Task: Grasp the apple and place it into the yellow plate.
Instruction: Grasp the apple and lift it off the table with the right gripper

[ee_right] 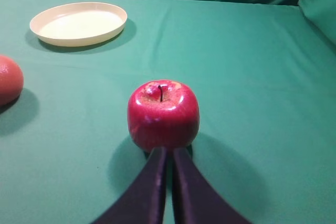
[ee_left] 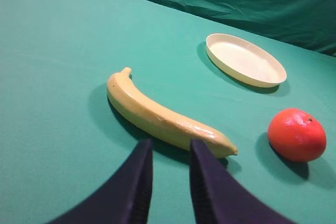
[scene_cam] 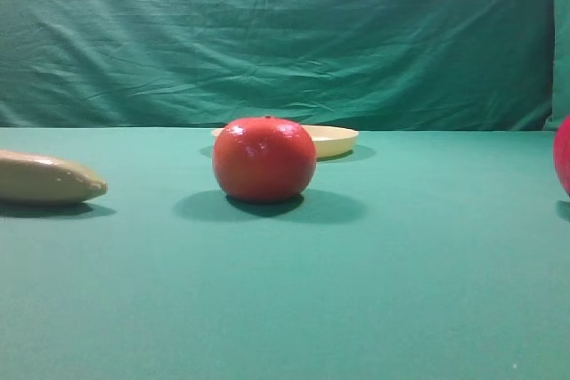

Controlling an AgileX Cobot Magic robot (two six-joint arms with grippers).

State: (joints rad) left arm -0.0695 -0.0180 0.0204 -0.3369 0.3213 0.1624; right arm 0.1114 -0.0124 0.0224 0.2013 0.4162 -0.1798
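The apple, glossy magenta-red with a thin dark stem, stands upright on the green cloth. In the exterior view only its edge shows at the far right. My right gripper is shut and empty, its tips low at the near side of the apple. The yellow plate lies empty at the far left of the right wrist view, and shows behind the orange-red fruit in the exterior view. My left gripper has its fingers a little apart and empty, just short of the banana.
A larger orange-red round fruit sits mid-table in front of the plate; it also shows in the left wrist view and at the left edge of the right wrist view. A green cloth backdrop hangs behind the table.
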